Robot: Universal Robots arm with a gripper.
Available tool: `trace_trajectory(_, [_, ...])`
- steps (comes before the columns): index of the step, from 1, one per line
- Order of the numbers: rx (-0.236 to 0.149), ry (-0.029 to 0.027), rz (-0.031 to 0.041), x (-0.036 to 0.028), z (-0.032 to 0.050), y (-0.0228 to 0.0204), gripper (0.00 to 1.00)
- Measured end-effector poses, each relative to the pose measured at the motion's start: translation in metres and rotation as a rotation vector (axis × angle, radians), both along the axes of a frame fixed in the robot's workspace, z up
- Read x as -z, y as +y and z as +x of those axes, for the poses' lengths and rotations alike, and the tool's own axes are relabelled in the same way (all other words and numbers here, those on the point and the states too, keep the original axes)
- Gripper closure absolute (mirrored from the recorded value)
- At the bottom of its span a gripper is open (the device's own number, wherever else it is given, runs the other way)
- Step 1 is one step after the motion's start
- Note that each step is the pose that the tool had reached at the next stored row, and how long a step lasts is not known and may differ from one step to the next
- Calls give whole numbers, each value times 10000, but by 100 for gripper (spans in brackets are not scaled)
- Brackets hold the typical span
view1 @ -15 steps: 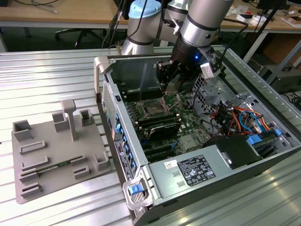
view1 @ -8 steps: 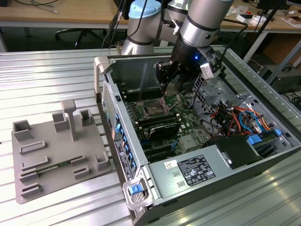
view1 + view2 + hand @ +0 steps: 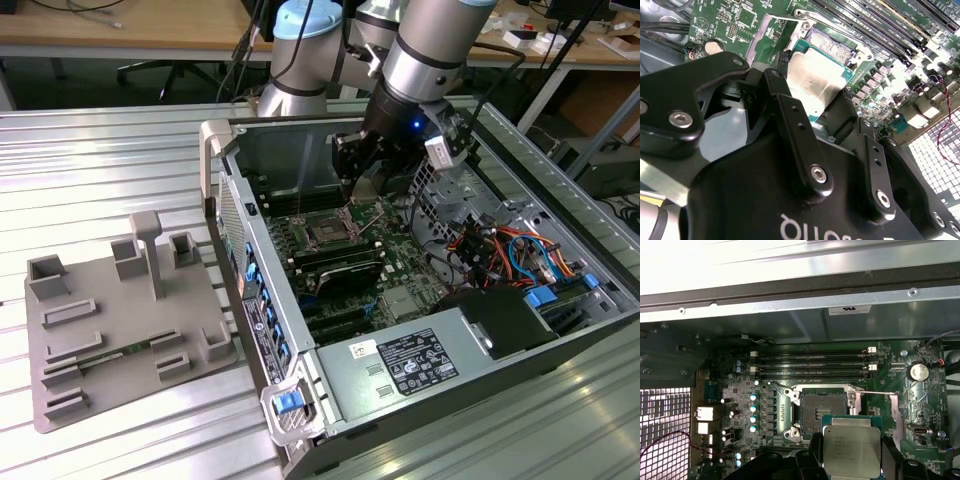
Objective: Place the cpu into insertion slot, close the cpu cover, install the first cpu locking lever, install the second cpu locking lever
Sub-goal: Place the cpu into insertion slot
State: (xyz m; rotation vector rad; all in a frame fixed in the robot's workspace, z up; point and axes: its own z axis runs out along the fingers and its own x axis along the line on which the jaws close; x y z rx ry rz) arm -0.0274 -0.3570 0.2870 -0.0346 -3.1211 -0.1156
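Hovering gripper (image 3: 851,449) clasping cpu (image 3: 851,442), insertion slot (image 3: 822,410) near, memory slots (image 3: 812,365) beyond

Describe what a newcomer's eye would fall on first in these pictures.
The silver square chip, gripped in the black end effector, hangs close to the empty socket on the green board. In the exterior view, the grey arm reaches down into the open computer case.

In the first wrist view you lose the lower edge of the cpu (image 3: 850,450) to the picture's border, and the cpu covers one corner of the insertion slot (image 3: 820,407). In the second wrist view the tool (image 3: 812,102) hides only parts of the cpu's sides from you behind its black links.
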Motion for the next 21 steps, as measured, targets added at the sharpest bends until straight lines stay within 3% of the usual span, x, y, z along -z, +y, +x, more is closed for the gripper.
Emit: trace_trajectory(21, [0, 0, -45, 41, 0, 0, 45])
